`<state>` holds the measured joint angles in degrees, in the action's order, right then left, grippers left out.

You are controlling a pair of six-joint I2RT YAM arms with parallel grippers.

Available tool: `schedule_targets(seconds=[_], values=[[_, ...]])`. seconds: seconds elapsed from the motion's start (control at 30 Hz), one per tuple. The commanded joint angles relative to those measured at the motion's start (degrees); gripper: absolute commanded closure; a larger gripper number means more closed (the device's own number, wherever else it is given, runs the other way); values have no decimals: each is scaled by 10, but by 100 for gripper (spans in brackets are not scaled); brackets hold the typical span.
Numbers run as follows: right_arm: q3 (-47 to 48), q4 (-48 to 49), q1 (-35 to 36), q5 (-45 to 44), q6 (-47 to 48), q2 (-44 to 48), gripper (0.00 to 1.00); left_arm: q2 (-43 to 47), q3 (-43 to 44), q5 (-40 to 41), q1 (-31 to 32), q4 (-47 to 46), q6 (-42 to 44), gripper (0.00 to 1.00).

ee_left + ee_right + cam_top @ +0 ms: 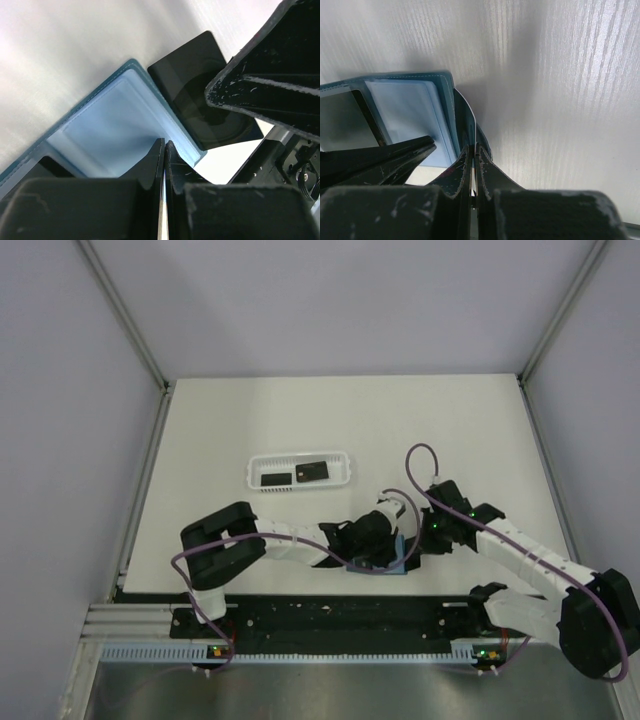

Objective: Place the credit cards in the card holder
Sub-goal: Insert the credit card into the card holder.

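Observation:
The teal-blue card holder lies open near the table's front edge, its clear pockets showing in the left wrist view and the right wrist view. My left gripper is shut, its tips pinching the holder's pocket edge. My right gripper is shut on a black credit card, which is edge-on at the holder's right side. That card overlaps the holder's edge. A dark card sits in another pocket. Two more black cards lie in the white basket.
The long white basket tray stands behind the grippers, left of centre. Both arms meet over the holder near the black front rail. Grey walls enclose the table.

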<state>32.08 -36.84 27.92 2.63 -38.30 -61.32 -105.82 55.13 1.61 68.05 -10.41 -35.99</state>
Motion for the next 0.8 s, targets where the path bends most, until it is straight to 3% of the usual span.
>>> schedule_targets(seconds=[0.0,0.3,0.77], values=[[1,-16,-7,-56,1,-16,100,11,-46,41,2,72,-11,100],[1,-17,-7,-60,1,-17,100,30,-79,77,0,129,-28,100],[3,-20,-7,-63,-3,-16,100,51,-124,74,-4,126,-49,100]])
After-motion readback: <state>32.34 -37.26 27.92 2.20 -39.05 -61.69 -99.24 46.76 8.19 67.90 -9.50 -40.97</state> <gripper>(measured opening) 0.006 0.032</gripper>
